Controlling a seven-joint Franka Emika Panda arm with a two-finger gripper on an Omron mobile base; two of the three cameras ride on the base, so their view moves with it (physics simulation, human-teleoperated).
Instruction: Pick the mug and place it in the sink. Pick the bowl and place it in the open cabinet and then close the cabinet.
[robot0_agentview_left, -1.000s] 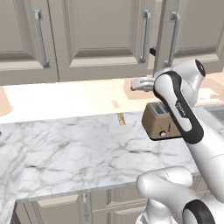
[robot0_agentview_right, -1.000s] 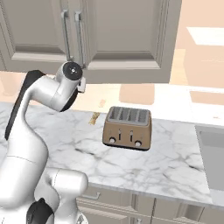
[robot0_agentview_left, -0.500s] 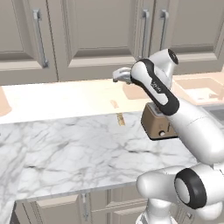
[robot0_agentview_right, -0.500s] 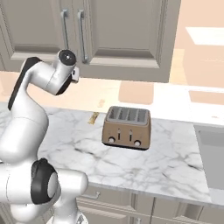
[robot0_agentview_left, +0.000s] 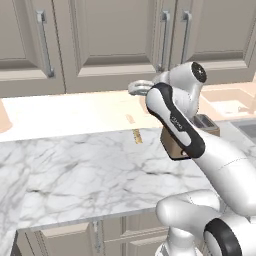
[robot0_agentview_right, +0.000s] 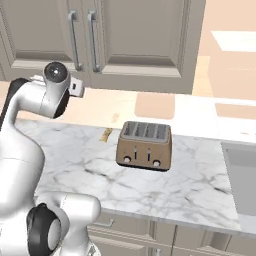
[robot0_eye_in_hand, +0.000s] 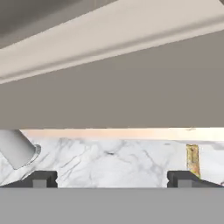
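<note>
1. The claw (robot0_eye_in_hand: 111, 178) stands released, its two dark fingertips (robot0_eye_in_hand: 40, 179) set wide apart with nothing between them.
2. In the left base view the claw (robot0_agentview_left: 138, 88) is raised just under the wall cabinets, pointing off to the left, above the back of the marble surface (robot0_agentview_left: 75, 170).
3. The sink (robot0_agentview_right: 243, 175) shows as a grey recess at the right end of the surface in the right base view; just its left part is seen, so its long axis cannot be told.
4. A brown four-slot toaster (robot0_agentview_right: 145, 145) stands upright on the surface between the arm and the sink, its long side running left to right, knobs facing the camera.
5. A small yellow-brown strip (robot0_agentview_right: 106, 134) lies flat on the surface left of the toaster, its long axis running roughly front to back.
6. The wall cabinets (robot0_agentview_right: 135, 40) above have shut panelled doors; their long grey bar handles (robot0_agentview_right: 93, 41) run vertically.
7. In the hand view a grey cylinder (robot0_eye_in_hand: 15, 148) shows at the left, tilted; what it is cannot be told.
</note>
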